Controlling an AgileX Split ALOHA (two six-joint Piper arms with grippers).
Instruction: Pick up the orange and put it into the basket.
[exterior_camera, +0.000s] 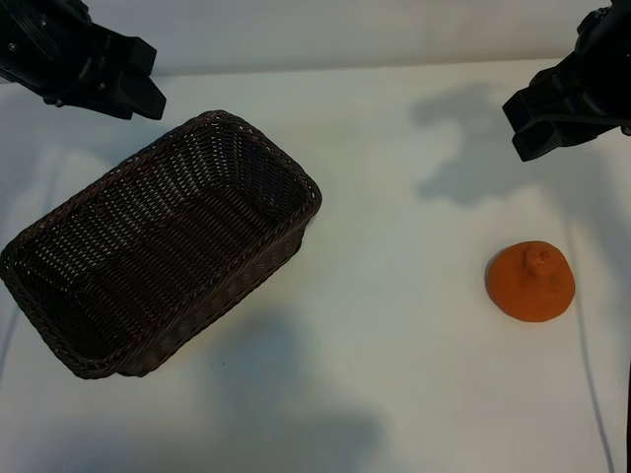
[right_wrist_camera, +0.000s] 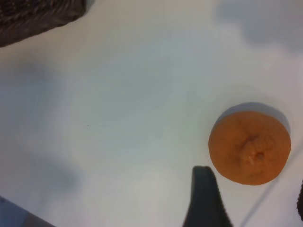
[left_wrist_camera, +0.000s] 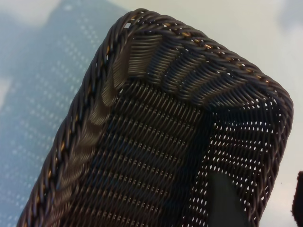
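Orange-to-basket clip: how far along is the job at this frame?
Nothing is done yet. The orange sits on the table, well apart from the empty basket. In hand: the right gripper hovers open above the orange, holding nothing. The left gripper hangs open over the basket. Grasping, carrying and dropping remain.
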